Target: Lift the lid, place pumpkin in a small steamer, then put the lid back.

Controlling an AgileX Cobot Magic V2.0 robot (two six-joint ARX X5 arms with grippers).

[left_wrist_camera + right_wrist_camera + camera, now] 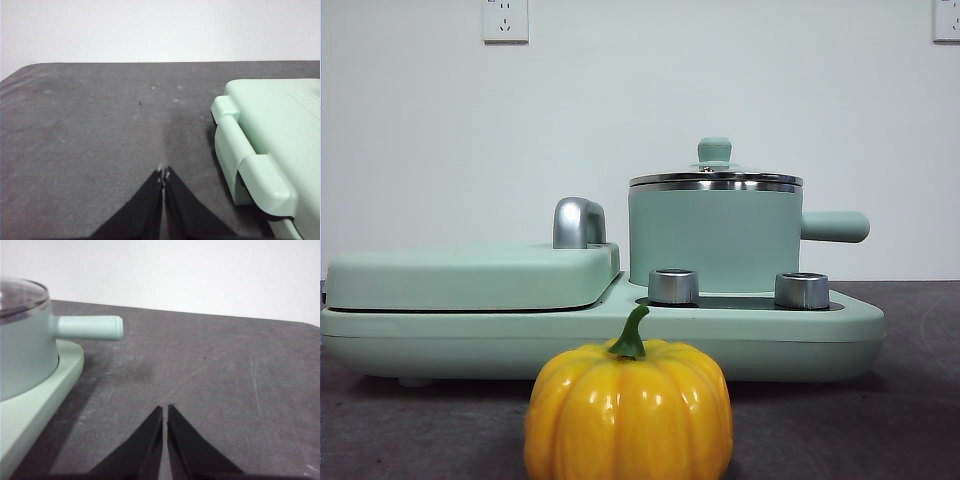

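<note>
The yellow-orange pumpkin with a green stem stands on the dark table in front of the appliance, near the camera. The mint-green small steamer sits on the right half of the appliance base, its stubby handle pointing right. The glass lid with a mint knob rests on the steamer. The steamer and lid also show in the right wrist view. My left gripper is shut and empty over bare table beside the grill section. My right gripper is shut and empty over the table, off the steamer's handle side.
The wide flat mint-green grill cover takes up the appliance's left half and shows in the left wrist view. Two steel dials sit in front of the steamer. A white wall with sockets stands behind.
</note>
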